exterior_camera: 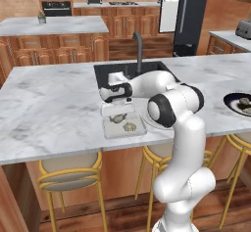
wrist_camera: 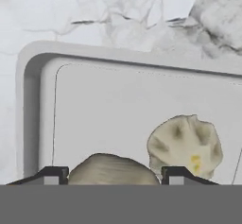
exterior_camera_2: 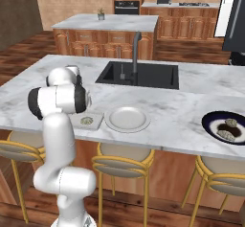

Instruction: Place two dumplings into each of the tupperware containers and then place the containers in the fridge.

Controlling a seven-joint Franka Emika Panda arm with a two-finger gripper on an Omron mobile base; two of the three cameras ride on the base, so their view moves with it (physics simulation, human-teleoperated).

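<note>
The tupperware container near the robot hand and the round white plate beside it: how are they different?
The tupperware container is rectangular with rounded corners; the white plate is round. The container holds one dumpling; the plate holds nothing. The hand hangs over the container, not over the plate. Both are pale, shallow, and rest on the marble counter.
</note>
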